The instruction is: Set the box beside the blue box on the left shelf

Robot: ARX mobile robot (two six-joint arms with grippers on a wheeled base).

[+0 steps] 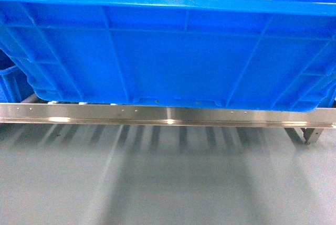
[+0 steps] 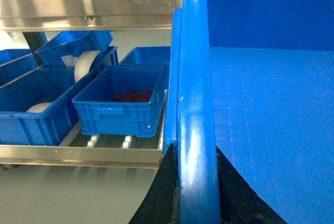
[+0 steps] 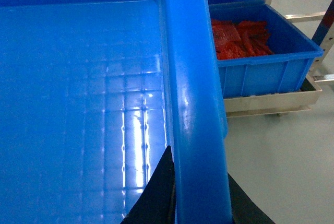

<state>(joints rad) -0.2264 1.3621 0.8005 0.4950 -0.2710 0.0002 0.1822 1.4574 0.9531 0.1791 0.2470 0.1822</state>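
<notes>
Left gripper (image 2: 195,203): clamped over the box (image 1: 168,62) rim.
Small crate (image 2: 122,104): on the rollers just left; keep the box clear of it.
Box: over the shelf (image 1: 168,115) front rail; push in level.
Right gripper (image 3: 198,198): clamped on the opposite rim.

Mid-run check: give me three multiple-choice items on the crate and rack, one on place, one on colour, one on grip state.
1. Where is the box?
A. on the floor
B. at the left shelf's front rail
C. on a table

2. What colour are the contents of the small crate beside it?
A. red
B. green
C. yellow

3. How does the left gripper stand?
A. open, clear
B. out of view
C. straddling the rim

Key: 1 B, its base sits just above the rail. 2 A, red items show. 3 C, dark fingers flank the rim.
</notes>
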